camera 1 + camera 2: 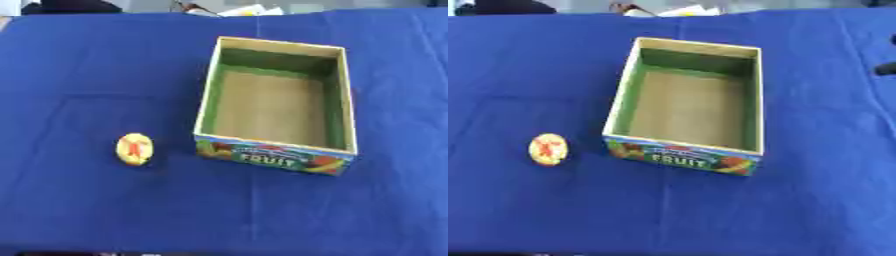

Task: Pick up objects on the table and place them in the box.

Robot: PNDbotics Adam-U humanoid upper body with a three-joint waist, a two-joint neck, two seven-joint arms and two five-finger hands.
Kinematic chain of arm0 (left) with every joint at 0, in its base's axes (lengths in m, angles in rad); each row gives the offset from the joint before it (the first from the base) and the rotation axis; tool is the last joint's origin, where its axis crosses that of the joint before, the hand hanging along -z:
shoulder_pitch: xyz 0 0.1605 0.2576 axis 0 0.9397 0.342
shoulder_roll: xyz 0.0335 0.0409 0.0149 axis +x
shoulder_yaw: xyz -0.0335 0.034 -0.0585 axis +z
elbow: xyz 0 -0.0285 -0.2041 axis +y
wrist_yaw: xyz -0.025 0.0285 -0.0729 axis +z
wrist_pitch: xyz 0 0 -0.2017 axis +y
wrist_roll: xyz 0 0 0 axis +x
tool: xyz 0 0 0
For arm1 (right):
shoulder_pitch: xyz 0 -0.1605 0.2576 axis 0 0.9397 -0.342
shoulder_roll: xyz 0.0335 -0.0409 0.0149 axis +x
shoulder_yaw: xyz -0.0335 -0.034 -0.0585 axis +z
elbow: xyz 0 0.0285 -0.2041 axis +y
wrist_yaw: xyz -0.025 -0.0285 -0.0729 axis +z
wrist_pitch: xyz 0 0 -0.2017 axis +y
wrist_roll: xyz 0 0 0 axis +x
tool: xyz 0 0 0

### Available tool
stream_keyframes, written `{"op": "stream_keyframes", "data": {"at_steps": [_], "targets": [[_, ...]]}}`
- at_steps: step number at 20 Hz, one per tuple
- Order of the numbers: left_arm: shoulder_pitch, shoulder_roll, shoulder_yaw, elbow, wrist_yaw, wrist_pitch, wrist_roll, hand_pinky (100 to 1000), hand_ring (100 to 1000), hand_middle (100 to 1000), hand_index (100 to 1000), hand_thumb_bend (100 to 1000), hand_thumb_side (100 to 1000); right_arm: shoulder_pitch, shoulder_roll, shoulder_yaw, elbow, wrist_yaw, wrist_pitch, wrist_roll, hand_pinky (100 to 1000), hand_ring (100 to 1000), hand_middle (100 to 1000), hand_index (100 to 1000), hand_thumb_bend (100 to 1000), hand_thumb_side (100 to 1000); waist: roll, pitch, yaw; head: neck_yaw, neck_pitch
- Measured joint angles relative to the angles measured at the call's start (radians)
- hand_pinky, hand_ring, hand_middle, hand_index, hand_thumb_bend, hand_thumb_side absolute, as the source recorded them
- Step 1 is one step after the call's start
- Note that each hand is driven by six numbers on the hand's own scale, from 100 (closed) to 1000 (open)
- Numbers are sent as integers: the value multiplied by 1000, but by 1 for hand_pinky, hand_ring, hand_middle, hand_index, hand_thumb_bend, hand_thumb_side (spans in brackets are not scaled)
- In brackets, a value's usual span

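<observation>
Over on the left of the desk (pixel 79 210), which is covered in a blue cloth, sits a small round yellow object (pixel 134 148) with a red mark on its face. It lies by itself on the cloth, out in the open, which looks handy for a reach from that side.

To its right, near but not touching, stands the box (pixel 343 100): an open cardboard one, green on the inner walls, with a bright front panel reading FRUIT. Its open top faces up and nothing lies inside, so as I judge it the job has not got going; the yellow object is the only thing I can see waiting to go in. The box's front panel faces the robot, leaving its near-left corner closest to the object, a short carry.

At the far right edge of the right eye view a dark shape (pixel 886 67) pokes in, level with the box's far end. It may be part of the right arm, but I cannot tell, and no fingers show anywhere, so whether they are spread or curled I cannot tell either. Neither hand is near the object.
</observation>
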Motion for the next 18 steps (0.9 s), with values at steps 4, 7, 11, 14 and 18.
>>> {"op": "stream_keyframes", "data": {"at_steps": [4,7,11,14,18], "targets": [[0,0,0,0,0,-2,-3,643,545,567,810,100,1000,0,0,0,0,0,-2,2,541,754,534,845,100,984,-2,5,-2,-13,3],[0,0,0,0,0,-4,-6,644,545,567,810,100,1000,0,0,0,0,1,-4,3,541,754,534,845,100,986,-4,8,-4,-21,4],[-1,1,0,0,-4,-6,-12,636,543,567,811,100,1000,0,0,0,0,3,-8,7,542,755,534,846,100,986,-5,16,-7,-26,4],[-19,25,1,0,-45,-50,-4,609,546,570,821,100,849,0,0,0,0,7,-11,9,542,756,534,846,100,987,-5,19,-7,-32,2],[-79,147,-20,0,-182,-200,44,592,562,585,843,100,677,1,0,1,0,10,-13,13,543,756,534,845,100,989,-3,19,-9,-37,1]]}}
